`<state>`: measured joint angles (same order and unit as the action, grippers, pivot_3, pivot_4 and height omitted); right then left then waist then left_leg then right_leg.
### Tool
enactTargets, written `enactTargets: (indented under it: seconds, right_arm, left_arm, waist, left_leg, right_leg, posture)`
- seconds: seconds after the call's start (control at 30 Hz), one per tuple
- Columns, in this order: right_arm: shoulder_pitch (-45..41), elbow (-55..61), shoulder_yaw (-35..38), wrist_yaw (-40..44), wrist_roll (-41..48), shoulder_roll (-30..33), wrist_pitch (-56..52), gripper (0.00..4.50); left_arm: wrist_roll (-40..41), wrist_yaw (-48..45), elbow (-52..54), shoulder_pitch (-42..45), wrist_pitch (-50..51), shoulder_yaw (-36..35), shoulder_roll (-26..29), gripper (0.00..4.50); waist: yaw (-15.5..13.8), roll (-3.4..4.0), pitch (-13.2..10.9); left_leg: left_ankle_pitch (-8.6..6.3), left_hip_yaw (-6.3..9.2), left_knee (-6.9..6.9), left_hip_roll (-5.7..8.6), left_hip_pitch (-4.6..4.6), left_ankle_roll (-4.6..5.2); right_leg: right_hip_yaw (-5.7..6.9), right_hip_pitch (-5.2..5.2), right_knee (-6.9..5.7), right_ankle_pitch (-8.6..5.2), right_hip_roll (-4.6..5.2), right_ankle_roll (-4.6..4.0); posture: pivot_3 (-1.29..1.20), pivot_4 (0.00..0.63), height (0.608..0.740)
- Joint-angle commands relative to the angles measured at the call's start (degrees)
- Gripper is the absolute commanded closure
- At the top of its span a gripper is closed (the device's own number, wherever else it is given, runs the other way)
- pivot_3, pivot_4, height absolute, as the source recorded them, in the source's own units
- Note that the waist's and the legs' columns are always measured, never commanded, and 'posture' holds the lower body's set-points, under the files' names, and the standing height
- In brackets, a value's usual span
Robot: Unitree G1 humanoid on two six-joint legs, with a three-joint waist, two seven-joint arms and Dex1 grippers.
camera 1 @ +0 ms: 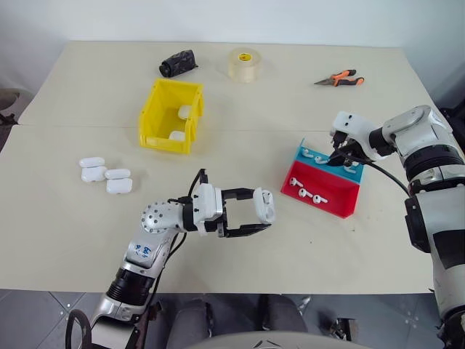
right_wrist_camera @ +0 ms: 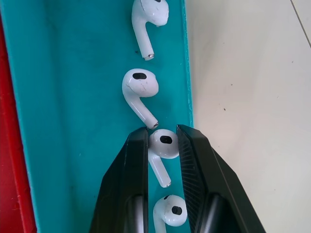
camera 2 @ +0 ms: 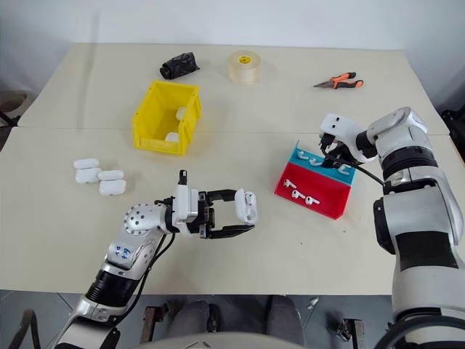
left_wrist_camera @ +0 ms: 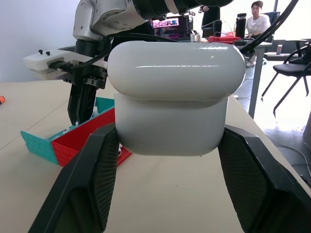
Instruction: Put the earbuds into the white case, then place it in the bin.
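Two grippers: both busy.
Left gripper (camera 1: 263, 216): clamped on small glossy white pebble-shaped plastic case (camera 1: 265, 206), held up level, likely to receive earbuds.
Right gripper (right_wrist_camera: 163, 141): fingers closed around tiny white earbud (right_wrist_camera: 163, 144) in teal tray (right_wrist_camera: 73, 97).
Far: yellow open-top plastic bin (camera 1: 154, 115), awaiting case.

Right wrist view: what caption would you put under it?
Right gripper jaws closing around one earbud in the blue tray.
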<state>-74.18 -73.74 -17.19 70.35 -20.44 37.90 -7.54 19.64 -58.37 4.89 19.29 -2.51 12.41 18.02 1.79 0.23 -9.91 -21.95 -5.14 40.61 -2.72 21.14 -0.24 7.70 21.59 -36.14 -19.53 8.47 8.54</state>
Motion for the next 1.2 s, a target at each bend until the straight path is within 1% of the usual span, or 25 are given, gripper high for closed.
enactTargets:
  seconds: [0.03,0.13,0.27,0.43,0.57,0.67,0.77,0.83,0.9,0.97,1.07,1.2]
  right_arm:
    - [0.0,-0.3,0.4,0.2,-0.2,1.3,0.0,3.78]
    - [-1.4,0.5,2.5,1.7,1.8,2.1,-0.4,3.78]
    - [-3.2,2.5,6.7,7.6,6.2,4.8,-2.5,3.78]
    - [-0.7,5.8,8.8,11.5,9.2,5.8,-4.4,3.78]
    - [4.0,13.4,14.5,17.4,17.8,4.7,-8.9,3.78]
    - [12.5,26.9,22.1,20.2,29.5,2.7,-15.1,3.78]
    - [23.5,44.6,26.2,18.0,39.2,1.3,-25.4,3.78]
    - [31.7,57.1,29.4,15.5,46.2,-0.5,-30.0,3.78]
    - [37.5,65.9,32.6,11.6,52.4,-2.8,-33.7,3.78]
    - [41.7,72.4,34.4,8.1,57.3,-4.8,-36.8,3.78]
    - [47.8,81.3,36.8,1.4,64.9,-10.2,-39.6,3.78]
    - [52.0,88.7,36.9,-5.8,71.3,-14.9,-40.8,3.78]
  left_arm:
    - [0.3,0.4,2.6,0.0,-0.5,0.0,-0.1,1.78]
    - [0.3,0.3,2.7,-0.1,-0.4,0.0,0.0,1.78]
    - [0.7,-0.1,2.8,-0.1,-0.3,-0.2,0.3,1.78]
    - [1.2,-0.6,2.3,0.2,-0.3,-0.3,0.4,1.78]
    - [1.2,-1.0,0.9,1.3,-0.4,-0.6,0.2,1.78]
    - [1.1,-1.2,-1.0,2.7,-0.8,-1.6,0.3,1.78]
    - [1.2,-1.4,-2.5,4.0,-1.0,-2.4,0.4,1.78]
    - [1.1,-1.5,-3.5,5.0,-1.1,-2.8,0.3,1.78]
    - [1.2,-1.4,-4.5,5.8,-1.1,-3.4,0.2,1.78]
    - [1.2,-1.5,-5.5,6.7,-1.2,-3.7,0.0,1.78]
    - [1.0,-1.6,-7.2,8.3,-1.2,-3.9,-0.4,1.78]
    - [1.1,-2.1,-8.3,9.3,-1.0,-3.7,-0.8,1.78]
  waist:
    - [0.0,0.0,0.0]
    - [0.0,0.0,0.0]
    - [0.0,0.09,-0.1]
    - [0.0,0.1,-0.1]
    - [-0.1,0.09,-0.1]
    - [-0.3,0.09,-0.1]
    - [-0.6,0.09,-0.1]
    - [-1.0,0.09,-0.1]
    - [-1.3,0.09,-0.1]
    - [-1.6,0.09,-0.1]
    - [-1.7,0.08,-0.1]
    - [-1.8,0.07,-0.1]
  left_leg:
    - [0.0,0.0,0.0,0.0,0.0,0.0]
    - [0.0,0.0,0.0,0.0,0.01,0.0]
    - [0.0,-0.01,-0.01,0.0,0.03,0.0]
    - [0.0,-0.02,-0.02,0.0,0.01,0.0]
    - [0.0,-0.02,-0.02,0.0,0.03,0.0]
    - [0.0,0.04,0.01,0.01,0.04,0.0]
    - [0.0,0.08,0.04,0.01,0.06,0.0]
    - [0.0,0.11,0.05,0.03,0.08,0.0]
    - [0.0,0.09,0.07,0.04,0.08,0.0]
    - [0.0,0.08,0.08,0.04,0.07,0.0]
    - [0.0,0.07,0.14,0.04,0.06,0.0]
    - [0.0,0.06,0.12,0.06,0.06,0.0]
  right_leg:
    - [0.0,0.0,0.0,0.0,0.0,0.0]
    - [0.0,0.0,0.0,0.0,0.0,0.0]
    - [0.0,0.01,0.03,0.0,0.0,0.0]
    - [-0.01,0.01,0.03,0.0,0.0,0.0]
    - [-0.01,0.01,0.04,0.0,0.0,0.0]
    - [0.03,0.0,0.03,0.0,0.0,0.0]
    - [0.05,0.0,-0.01,0.0,0.0,0.0]
    - [0.06,0.0,-0.02,0.0,0.0,0.0]
    - [0.05,0.01,-0.02,0.0,0.0,0.0]
    - [0.04,0.01,-0.02,0.0,-0.01,0.0]
    - [0.02,0.0,-0.04,0.0,-0.01,0.0]
    - [0.01,0.0,-0.04,0.0,-0.01,0.0]
  posture:
    - [0.0,0.15,0.74]
    - [0.0,0.15,0.74]
    - [0.0,0.15,0.74]
    - [0.0,0.15,0.74]
    - [0.0,0.15,0.74]
    - [0.0,0.15,0.74]
    - [0.0,0.15,0.74]
    - [0.0,0.15,0.74]
    - [0.0,0.15,0.74]
    - [0.0,0.15,0.74]
    - [0.0,0.15,0.74]
    - [0.0,0.15,0.74]
